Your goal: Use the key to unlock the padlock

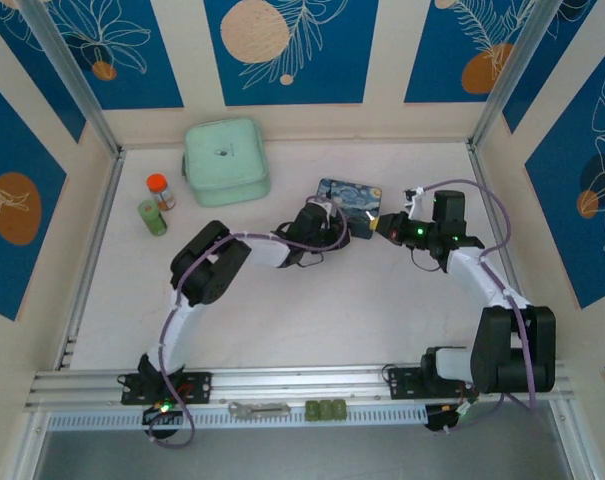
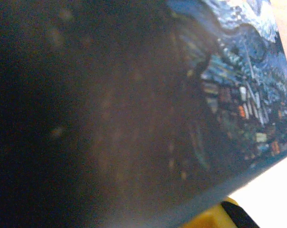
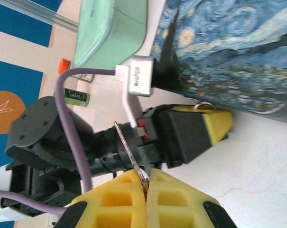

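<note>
The small print on the white block (image 3: 141, 80) is too blurred for you to read. Your right jaws are clenched on the thin key (image 3: 129, 149), yellow pads pressed together. The padlock (image 3: 203, 105) shows as a silvery loop at the painted tin box's (image 3: 228, 57) edge, touching the left jaws' yellow finger (image 3: 214, 124). You cannot tell whether those jaws grip it.

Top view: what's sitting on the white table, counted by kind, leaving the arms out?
Boxes: 2 (mint-green box, painted tin box)
Small bottles: 2 (orange-capped bottle, green bottle)
Total: 4
</note>
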Controlling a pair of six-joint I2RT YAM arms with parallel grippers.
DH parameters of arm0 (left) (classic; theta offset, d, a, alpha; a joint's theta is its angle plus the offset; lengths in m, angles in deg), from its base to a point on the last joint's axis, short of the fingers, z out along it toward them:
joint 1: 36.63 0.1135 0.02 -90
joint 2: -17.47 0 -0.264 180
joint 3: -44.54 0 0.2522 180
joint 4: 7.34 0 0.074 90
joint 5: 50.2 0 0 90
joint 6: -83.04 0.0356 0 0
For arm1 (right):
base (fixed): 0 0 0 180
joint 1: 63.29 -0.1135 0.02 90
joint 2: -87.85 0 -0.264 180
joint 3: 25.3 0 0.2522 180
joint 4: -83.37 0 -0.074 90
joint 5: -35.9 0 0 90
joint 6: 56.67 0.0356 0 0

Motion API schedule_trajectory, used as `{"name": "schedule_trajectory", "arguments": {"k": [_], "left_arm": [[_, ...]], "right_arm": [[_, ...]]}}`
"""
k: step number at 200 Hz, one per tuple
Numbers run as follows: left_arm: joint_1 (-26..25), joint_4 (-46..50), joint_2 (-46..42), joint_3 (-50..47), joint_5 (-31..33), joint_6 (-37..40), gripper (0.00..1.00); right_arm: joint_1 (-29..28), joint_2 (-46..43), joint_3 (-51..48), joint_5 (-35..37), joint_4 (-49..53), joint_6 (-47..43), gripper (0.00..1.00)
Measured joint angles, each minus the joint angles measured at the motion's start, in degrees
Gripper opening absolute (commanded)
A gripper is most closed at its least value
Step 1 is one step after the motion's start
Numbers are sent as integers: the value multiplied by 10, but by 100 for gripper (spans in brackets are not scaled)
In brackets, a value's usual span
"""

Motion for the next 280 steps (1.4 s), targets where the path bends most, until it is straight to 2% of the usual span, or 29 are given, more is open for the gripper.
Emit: {"name": "schedule_trajectory", "arguments": {"k": [53,111,185,228,280], "left_arm": [[19,-156,-11,-68,-28,-186,0],[33,-239,-3,-77,-48,-305,0],[33,-288,2,-89,-69,-343,0],[32,-328,12,-94,-73,-359,0],[32,-346,12,-104,-77,-364,0]], "right_arm": [[-1,55,-48,-41,-17,35,0],[-8,120,-93,-95,-98,116,0],[-43,186,-96,-121,-234,215,0],[-45,216,-96,-131,-303,258,0],[-45,238,-93,-133,-343,283,0]]}}
